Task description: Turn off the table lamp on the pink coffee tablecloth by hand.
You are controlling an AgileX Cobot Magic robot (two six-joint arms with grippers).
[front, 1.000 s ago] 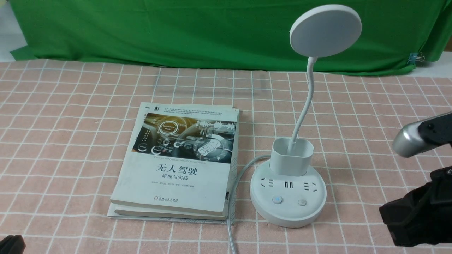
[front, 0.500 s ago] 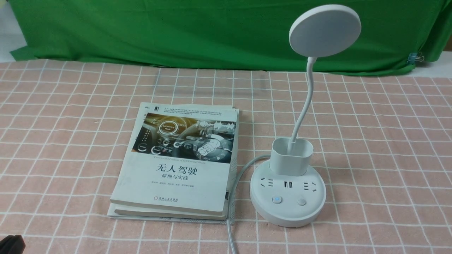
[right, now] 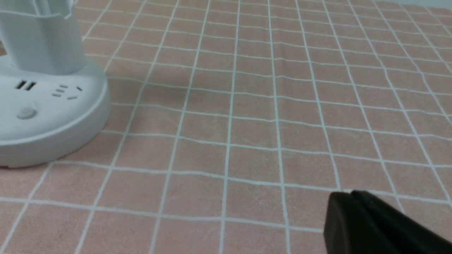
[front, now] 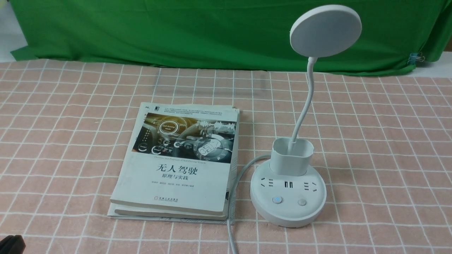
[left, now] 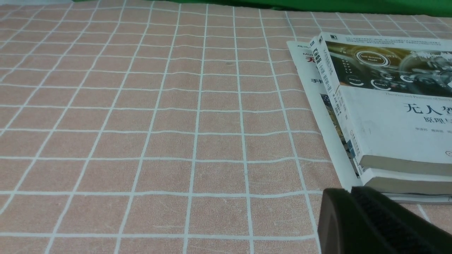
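Lamp (front: 292,158) stands upright on the pink checked tablecloth (front: 370,141), right of centre and toward the near edge. Its round base (front: 287,201) sits flat on the cloth, with sockets across the top and two buttons on the near side. The left button (front: 277,200) shows a bluish mark and the right button (front: 301,202) is plain. A squarish cup (front: 292,155) rises from the far part of the base. A thin neck (front: 305,102) curves up out of the cup to the flat disc head (front: 325,31), seen against the green cloth (front: 176,31) at the far side. I cannot tell from this side of the head whether the light is on.

A grey cable (front: 231,218) leaves the left of the base and runs toward the near edge. Just left of it lie stacked books (front: 180,165).

Right claw (right: 349,194) is pinched together and holds nothing. It hangs well above bare cloth, well apart from the lamp (right: 49,106), which lies to its left. Left claw (left: 350,193) also looks pressed together and empty, well above the cloth, left of the books' (left: 388,116) near-left corner.
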